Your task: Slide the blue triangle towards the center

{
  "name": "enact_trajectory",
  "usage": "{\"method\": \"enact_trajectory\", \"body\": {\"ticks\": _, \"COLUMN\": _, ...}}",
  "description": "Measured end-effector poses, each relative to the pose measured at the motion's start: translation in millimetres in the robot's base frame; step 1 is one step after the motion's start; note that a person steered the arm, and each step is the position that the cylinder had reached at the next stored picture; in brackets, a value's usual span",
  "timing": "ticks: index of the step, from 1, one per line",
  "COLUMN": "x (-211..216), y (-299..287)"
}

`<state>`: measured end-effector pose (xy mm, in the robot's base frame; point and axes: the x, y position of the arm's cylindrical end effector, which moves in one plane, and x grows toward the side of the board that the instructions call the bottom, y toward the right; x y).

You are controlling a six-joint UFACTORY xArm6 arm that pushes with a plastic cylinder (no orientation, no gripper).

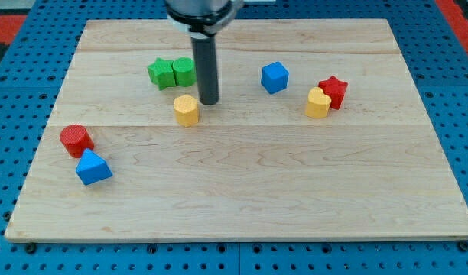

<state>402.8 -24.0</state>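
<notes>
The blue triangle [92, 167] lies near the board's left edge, toward the view's bottom left, touching or almost touching a red cylinder [76, 140] just above it. My tip [209, 102] rests on the board in the upper middle, far to the right of and above the blue triangle. The tip sits just right of a yellow hexagonal block [186, 110], close to it.
A green star [162, 73] and a green cylinder [183, 72] sit together left of the rod. A blue cube [274, 77] lies right of the rod. A yellow block [318, 103] touches a red star [333, 92] further right. The wooden board [242, 191] ends at blue pegboard.
</notes>
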Motion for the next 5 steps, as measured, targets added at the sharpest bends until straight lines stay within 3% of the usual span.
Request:
{"method": "enact_trajectory", "body": {"ticks": 1, "x": 41, "y": 38}}
{"method": "enact_trajectory", "body": {"ticks": 2, "x": 52, "y": 44}}
{"method": "enact_trajectory", "body": {"ticks": 4, "x": 109, "y": 114}}
{"method": "enact_trajectory", "body": {"ticks": 5, "x": 113, "y": 117}}
